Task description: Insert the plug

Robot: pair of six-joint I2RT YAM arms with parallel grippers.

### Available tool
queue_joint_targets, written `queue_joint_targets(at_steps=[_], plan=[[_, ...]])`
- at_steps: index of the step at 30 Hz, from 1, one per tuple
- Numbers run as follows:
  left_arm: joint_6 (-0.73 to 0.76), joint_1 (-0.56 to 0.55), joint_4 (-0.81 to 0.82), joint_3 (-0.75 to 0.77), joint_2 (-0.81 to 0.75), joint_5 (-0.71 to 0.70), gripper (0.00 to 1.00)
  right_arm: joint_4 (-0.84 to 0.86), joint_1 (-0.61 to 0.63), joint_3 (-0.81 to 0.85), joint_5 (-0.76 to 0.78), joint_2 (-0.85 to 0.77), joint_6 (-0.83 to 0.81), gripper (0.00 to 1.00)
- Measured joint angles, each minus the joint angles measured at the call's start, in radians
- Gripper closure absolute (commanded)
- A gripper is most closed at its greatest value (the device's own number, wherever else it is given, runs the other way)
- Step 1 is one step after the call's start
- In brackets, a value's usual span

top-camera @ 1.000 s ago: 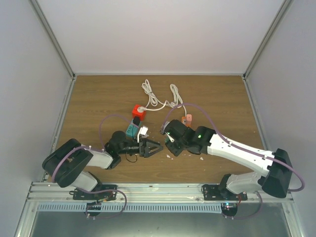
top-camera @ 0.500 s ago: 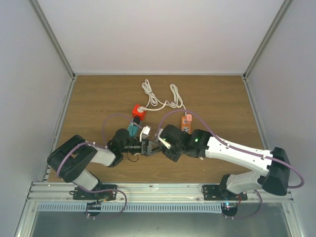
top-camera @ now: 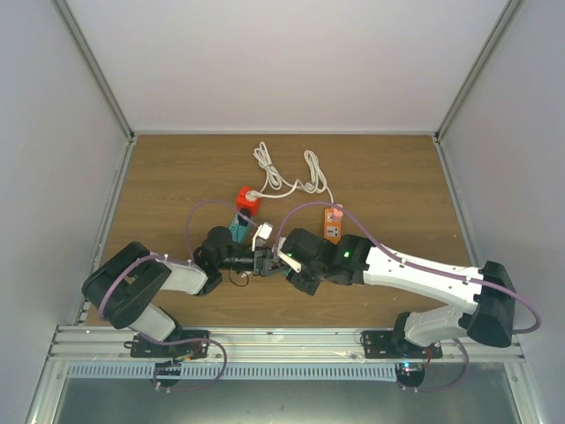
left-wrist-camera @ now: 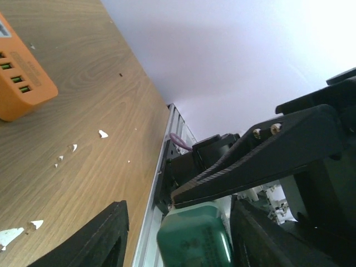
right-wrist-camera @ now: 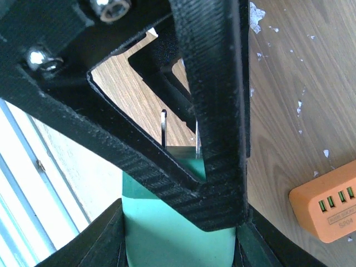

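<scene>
The plug (right-wrist-camera: 167,245) is a green block with two metal prongs (right-wrist-camera: 164,129), and my right gripper (right-wrist-camera: 181,222) is shut on its sides. My left gripper (left-wrist-camera: 179,214) has come in around the same plug (left-wrist-camera: 194,242). One of its fingers (left-wrist-camera: 261,233) lies against the plug; the other finger (left-wrist-camera: 105,233) stands a little off it. The two grippers cross each other well above the table, where the left gripper (top-camera: 263,263) meets the right gripper (top-camera: 279,261), and the plug is hidden in the top view. The orange power strip (top-camera: 333,223) lies flat behind the right arm.
A red box (top-camera: 249,200) with a looped white cable (top-camera: 287,172) lies behind the grippers. A teal block (top-camera: 237,228) with a white piece (top-camera: 263,234) sits by the left wrist. White flecks (left-wrist-camera: 103,133) dot the wood. Grey walls enclose the table.
The right gripper has moved slightly toward the left gripper. The left jaws have narrowed from wide open to around the plug. The right grip has not changed.
</scene>
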Motion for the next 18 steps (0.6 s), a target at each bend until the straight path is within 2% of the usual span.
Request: queue_joint_targets(at_steps=[3,9,13,14,16,18], plan=[[0.000,0.000,0.014,0.000,0.000,0.011,0.63,-0.003,0.000,0.000,0.000,0.000,0.000,0.99],[-0.026,0.000,0.031,0.001,0.002,0.025,0.98,-0.009,0.005,0.000,0.010,0.002,-0.010,0.99],[-0.027,0.000,0.032,0.002,0.005,0.031,1.00,-0.010,0.005,0.000,0.011,0.002,-0.010,0.99],[-0.027,0.000,0.034,0.002,0.008,0.033,1.00,-0.011,0.005,0.000,0.011,0.002,-0.010,0.95],[-0.029,0.000,0.039,0.005,0.015,0.037,1.00,-0.014,0.006,0.000,0.014,0.002,-0.010,0.75],[-0.031,0.000,0.049,0.005,0.021,0.039,1.00,-0.014,0.006,0.000,0.019,0.002,-0.010,0.64]])
